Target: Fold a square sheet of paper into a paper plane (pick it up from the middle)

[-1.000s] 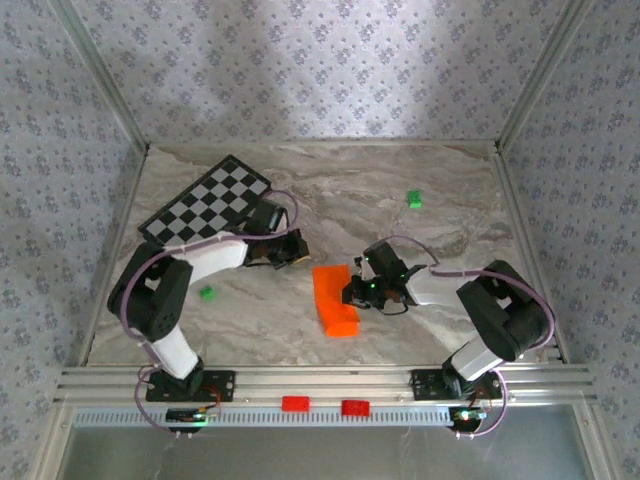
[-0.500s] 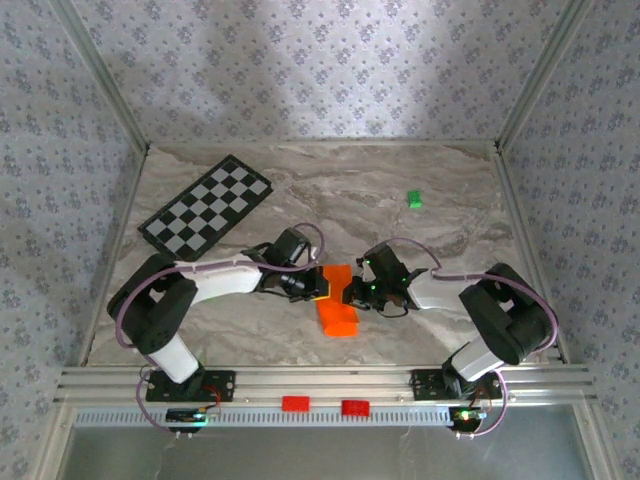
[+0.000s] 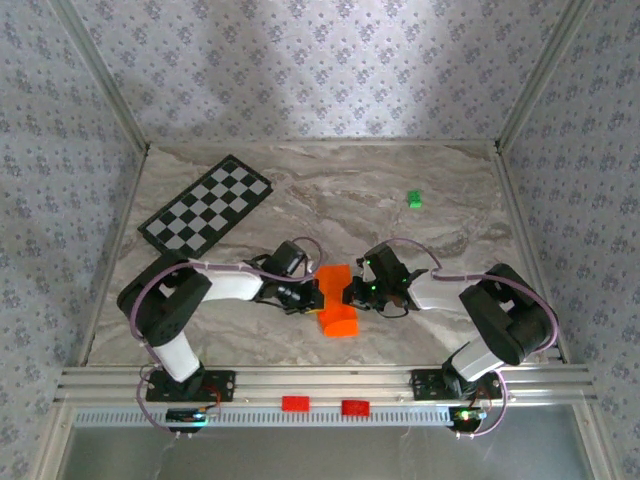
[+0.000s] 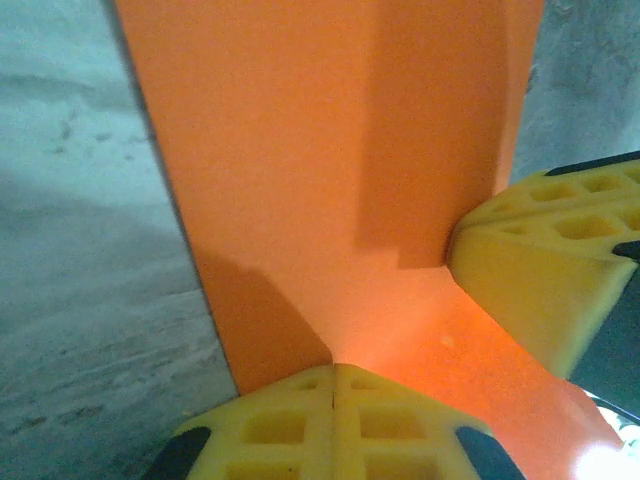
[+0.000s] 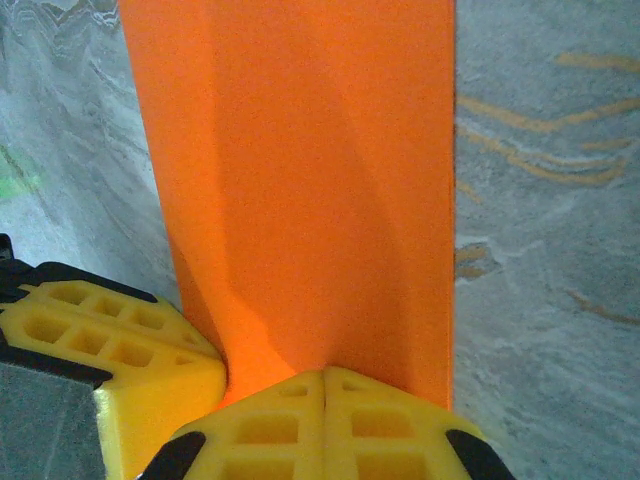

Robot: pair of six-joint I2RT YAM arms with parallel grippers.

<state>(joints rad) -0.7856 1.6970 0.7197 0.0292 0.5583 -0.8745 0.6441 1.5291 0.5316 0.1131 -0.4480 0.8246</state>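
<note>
The square sheet of paper [image 3: 340, 315] sits just below frame centre, already a narrow folded strip; my left gripper [image 3: 316, 296] and right gripper [image 3: 350, 293] each press on it. Nose, wings remain, I judge.

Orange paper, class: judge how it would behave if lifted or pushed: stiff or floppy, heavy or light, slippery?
Probably floppy: the orange paper curves in soft folds rather than lying flat. Likely very light, since it looks like a thin sheet. It could slide on the smooth marbled table when pushed.
</note>
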